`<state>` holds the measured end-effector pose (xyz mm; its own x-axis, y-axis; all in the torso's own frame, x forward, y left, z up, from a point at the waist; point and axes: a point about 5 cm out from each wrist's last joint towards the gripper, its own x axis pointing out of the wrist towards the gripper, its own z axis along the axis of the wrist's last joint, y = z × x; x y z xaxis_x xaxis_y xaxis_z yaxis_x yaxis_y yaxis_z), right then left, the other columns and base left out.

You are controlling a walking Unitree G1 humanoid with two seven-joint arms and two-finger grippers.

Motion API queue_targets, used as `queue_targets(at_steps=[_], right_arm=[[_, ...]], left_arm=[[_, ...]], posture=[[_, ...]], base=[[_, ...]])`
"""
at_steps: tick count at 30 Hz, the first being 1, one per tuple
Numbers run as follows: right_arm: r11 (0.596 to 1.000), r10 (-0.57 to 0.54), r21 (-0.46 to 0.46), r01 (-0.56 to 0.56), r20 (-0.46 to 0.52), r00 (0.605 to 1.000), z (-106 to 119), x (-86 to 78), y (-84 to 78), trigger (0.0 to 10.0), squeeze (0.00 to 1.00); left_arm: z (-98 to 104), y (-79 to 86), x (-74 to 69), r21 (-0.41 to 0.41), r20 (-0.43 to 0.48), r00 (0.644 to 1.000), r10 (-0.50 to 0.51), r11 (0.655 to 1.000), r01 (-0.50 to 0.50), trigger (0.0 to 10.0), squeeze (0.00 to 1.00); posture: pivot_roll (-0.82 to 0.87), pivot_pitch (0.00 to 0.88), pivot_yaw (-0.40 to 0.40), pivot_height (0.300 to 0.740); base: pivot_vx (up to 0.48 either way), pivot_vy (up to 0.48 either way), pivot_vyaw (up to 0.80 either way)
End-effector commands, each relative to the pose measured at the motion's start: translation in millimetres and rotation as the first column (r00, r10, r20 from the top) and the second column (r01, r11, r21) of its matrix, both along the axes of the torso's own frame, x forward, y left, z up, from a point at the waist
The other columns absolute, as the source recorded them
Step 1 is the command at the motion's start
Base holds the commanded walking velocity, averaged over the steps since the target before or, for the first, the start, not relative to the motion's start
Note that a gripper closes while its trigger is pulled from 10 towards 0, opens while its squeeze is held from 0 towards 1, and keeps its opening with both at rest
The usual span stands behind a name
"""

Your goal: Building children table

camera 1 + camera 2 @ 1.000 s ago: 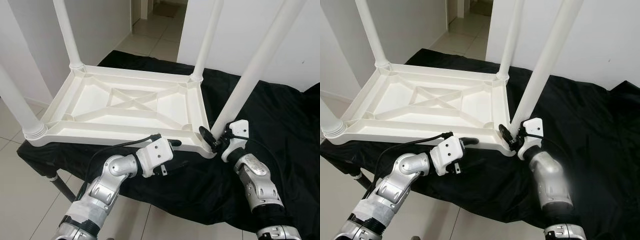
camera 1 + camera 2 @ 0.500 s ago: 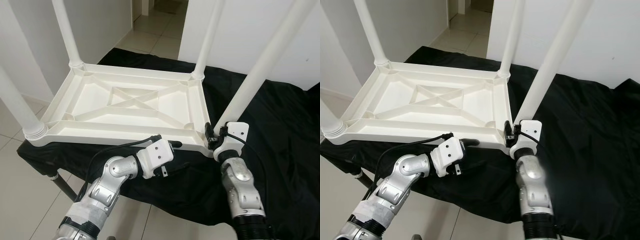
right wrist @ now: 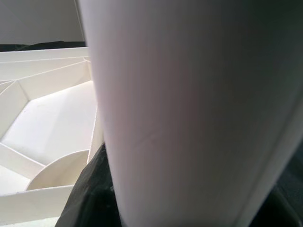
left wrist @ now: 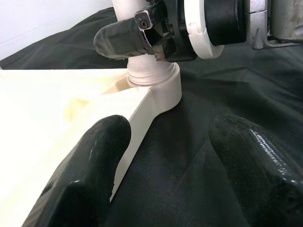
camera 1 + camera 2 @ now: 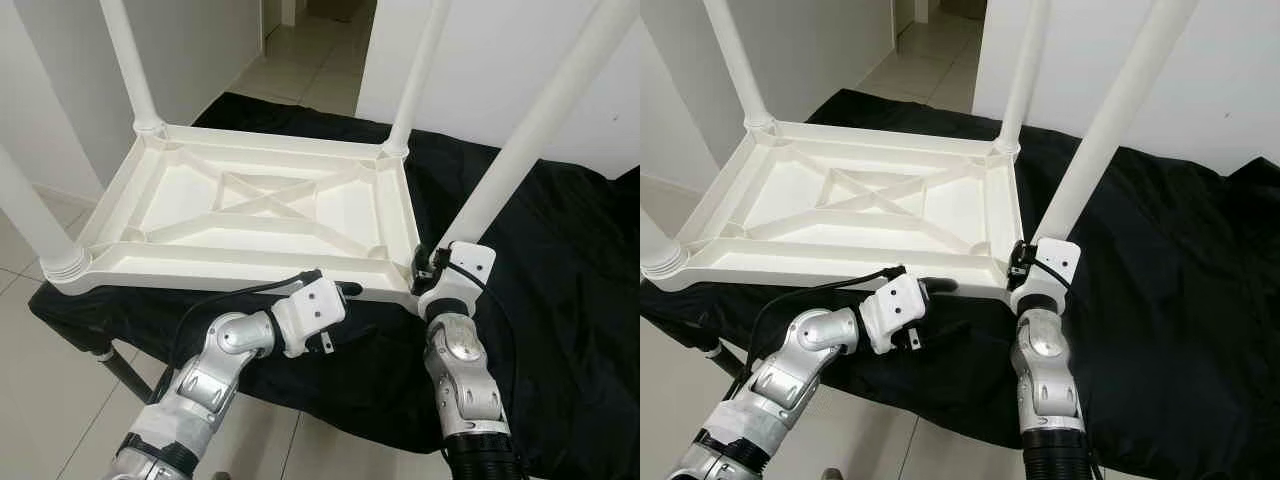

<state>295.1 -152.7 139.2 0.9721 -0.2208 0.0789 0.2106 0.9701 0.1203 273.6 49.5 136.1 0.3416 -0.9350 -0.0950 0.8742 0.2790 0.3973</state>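
Children's table: you see the white plastic children's table (image 5: 260, 215) lying upside down on the bench, its ribbed underside up and four legs standing.
Bench: you see it draped in a black cloth (image 5: 560, 250).
Right gripper: your right gripper (image 4: 142, 40) sits at the near right leg (image 5: 510, 165), just above its socket at the table's near right corner; its fingers grip the leg.
Left gripper: your left gripper (image 4: 165, 165) is spread wide, one finger against the table's near rim, nothing held.
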Motion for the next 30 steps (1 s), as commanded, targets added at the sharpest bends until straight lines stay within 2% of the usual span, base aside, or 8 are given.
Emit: queue_targets(at_steps=[1, 4, 5, 14, 25, 26, 27, 30], right_arm=[[0.999, -0.035, 0.017, 0.036, -0.054, 0.998, -11, -5.7, -4.7, 10.0, 0.00], [0.999, -0.031, 0.013, 0.032, -0.051, 0.998, -9, -5.5, -8.6, 10.0, 0.00], [1.000, -0.025, 0.007, 0.026, -0.048, 0.999, -8, -5.5, -9.2, 10.0, 1.00], [0.998, 0.063, 0.008, -0.063, 0.002, 0.998, -4, -10.5, -11.7, 10.0, 1.00], [0.966, 0.259, -0.039, -0.257, 0.035, 0.965, -8, -20.7, -35.5, 10.0, 1.00], [0.952, 0.305, -0.054, -0.302, 0.050, 0.951, -6, -20.5, -38.3, 10.0, 0.13], [0.936, 0.351, -0.068, -0.347, 0.062, 0.934, -3, -20.3, -40.1, 10.0, 0.00], [0.893, 0.445, -0.112, -0.435, 0.077, 0.892, 2, -20.1, -42.8, 10.0, 0.00]], left_arm=[[1, -0.2, 0.5, -0.008, 0.012, 1.000, 0.023, 1.000, -0.023, 10.0, 0.00], [1, 0.2, 0.8, -0.005, 0.015, 1.000, 0.024, 1.000, -0.024, 10.0, 0.00], [1, 0.2, 0.7, -0.004, 0.015, 1.000, 0.025, 1.000, -0.025, 10.0, 0.00], [0, -0.7, 0.0, -0.002, 0.017, 0.999, 0.026, 1.000, -0.026, 10.0, 0.00], [-1, 1.2, -0.3, 0.007, 0.015, 1.000, 0.025, 1.000, -0.025, 10.0, 0.00], [-1, 1.3, -0.1, 0.008, 0.015, 1.000, 0.024, 1.000, -0.024, 10.0, 0.00], [0, 1.7, 0.1, 0.009, 0.014, 1.000, 0.023, 1.000, -0.023, 10.0, 0.00], [0, 2.3, 0.2, 0.010, 0.013, 1.000, 0.021, 1.000, -0.021, 10.0, 0.00]], posture=[[0.03, 0.056, -0.070, 0.740], [0.03, 0.055, -0.072, 0.740], [0.03, 0.055, -0.074, 0.740], [0.03, 0.056, -0.076, 0.740], [0.03, 0.062, -0.061, 0.740], [0.03, 0.064, -0.059, 0.740], [0.02, 0.066, -0.054, 0.740], [0.02, 0.070, -0.051, 0.740]], base=[[0.000, 0.000, 0.00], [0.000, 0.000, 0.00], [0.000, 0.000, 0.00], [0.000, 0.000, 0.00], [0.000, 0.000, 0.00], [0.000, 0.000, 0.00], [0.000, 0.000, 0.00], [0.000, 0.000, 0.00]])
